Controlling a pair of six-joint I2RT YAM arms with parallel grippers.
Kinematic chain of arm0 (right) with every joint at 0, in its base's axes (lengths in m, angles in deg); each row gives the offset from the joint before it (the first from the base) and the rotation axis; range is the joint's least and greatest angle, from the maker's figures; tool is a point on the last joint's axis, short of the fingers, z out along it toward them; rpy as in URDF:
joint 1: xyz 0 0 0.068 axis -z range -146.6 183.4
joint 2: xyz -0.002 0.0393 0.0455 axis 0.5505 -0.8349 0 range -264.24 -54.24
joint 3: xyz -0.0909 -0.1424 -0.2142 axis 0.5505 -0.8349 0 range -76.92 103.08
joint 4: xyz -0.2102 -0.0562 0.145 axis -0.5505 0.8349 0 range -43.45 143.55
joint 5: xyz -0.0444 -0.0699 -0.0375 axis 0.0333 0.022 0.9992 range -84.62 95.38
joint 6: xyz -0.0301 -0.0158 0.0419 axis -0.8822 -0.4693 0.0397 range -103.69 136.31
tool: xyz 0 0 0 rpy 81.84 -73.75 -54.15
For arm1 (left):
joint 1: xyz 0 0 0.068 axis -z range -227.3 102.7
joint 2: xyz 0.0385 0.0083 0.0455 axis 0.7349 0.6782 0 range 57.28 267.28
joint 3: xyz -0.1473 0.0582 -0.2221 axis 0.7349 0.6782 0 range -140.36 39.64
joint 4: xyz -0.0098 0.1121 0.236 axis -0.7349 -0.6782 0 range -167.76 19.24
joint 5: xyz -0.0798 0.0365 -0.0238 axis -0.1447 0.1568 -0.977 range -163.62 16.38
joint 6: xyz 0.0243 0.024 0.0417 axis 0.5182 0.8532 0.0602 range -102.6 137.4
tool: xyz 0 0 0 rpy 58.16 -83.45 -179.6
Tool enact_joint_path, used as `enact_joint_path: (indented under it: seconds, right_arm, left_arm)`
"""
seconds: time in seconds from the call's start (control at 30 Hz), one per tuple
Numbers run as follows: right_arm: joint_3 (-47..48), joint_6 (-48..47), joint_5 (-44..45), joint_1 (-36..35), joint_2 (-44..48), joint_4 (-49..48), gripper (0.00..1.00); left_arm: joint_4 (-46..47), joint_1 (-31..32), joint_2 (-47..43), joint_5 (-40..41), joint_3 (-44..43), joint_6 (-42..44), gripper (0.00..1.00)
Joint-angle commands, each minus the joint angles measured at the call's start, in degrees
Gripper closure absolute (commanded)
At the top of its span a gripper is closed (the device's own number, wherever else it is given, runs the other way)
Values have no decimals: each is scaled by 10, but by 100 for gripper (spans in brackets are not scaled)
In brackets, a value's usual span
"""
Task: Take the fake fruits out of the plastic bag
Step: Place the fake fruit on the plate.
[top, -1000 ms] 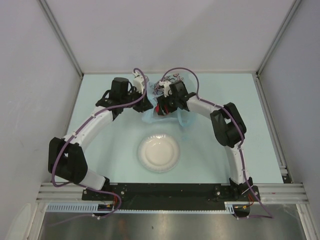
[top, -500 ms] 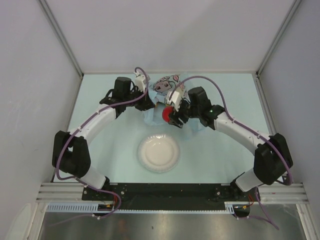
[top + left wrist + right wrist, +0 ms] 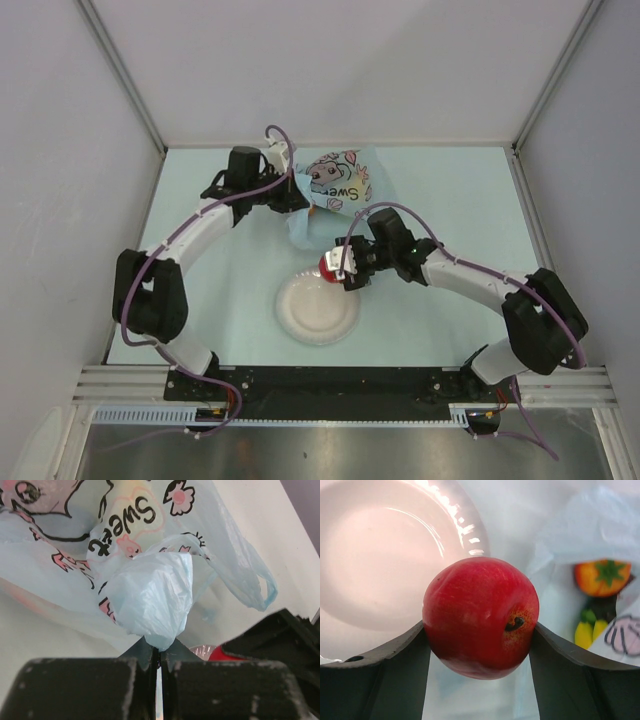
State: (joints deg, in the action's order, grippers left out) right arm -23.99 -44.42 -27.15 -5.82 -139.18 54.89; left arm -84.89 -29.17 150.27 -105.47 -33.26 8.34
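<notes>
The plastic bag [image 3: 335, 190] is laid far back, pinched tight by the left gripper [image 3: 159, 652]. The white plate [image 3: 318, 312] is set nearer. Over its far rim the red apple [image 3: 480, 615] is squeezed by the right gripper [image 3: 343, 268]. An orange-red fruit [image 3: 601, 577] is seen in the bag.

One plastic bag [image 3: 335, 185], one white plate [image 3: 310, 322], one red apple [image 3: 480, 617], one orange-red fruit [image 3: 602, 577].

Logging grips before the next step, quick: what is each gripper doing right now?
Left gripper: shut on a bunched fold of the plastic bag.
Right gripper: closed on the red apple, next to the white plate.
</notes>
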Motion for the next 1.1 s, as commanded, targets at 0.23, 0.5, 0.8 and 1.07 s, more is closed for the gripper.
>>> enact_joint_path:
  seconds: [0.23,0.5,0.8,1.07]
  right_arm:
    - [-27,-82,-71,-80,-44,-78,62]
    - [-25,-111,-72,-121,-101,-144,60]
    - [-16,-84,-62,-145,-129,-146,56]
    - [-16,-57,-49,-162,-122,-128,0]
  left_arm:
    - [51,-6,-8,-38,7,-41,100]
    - [67,-7,-35,-42,43,-62,100]
    - [69,-11,-83,-29,76,-46,100]
    - [57,-30,-89,-22,52,-29,100]
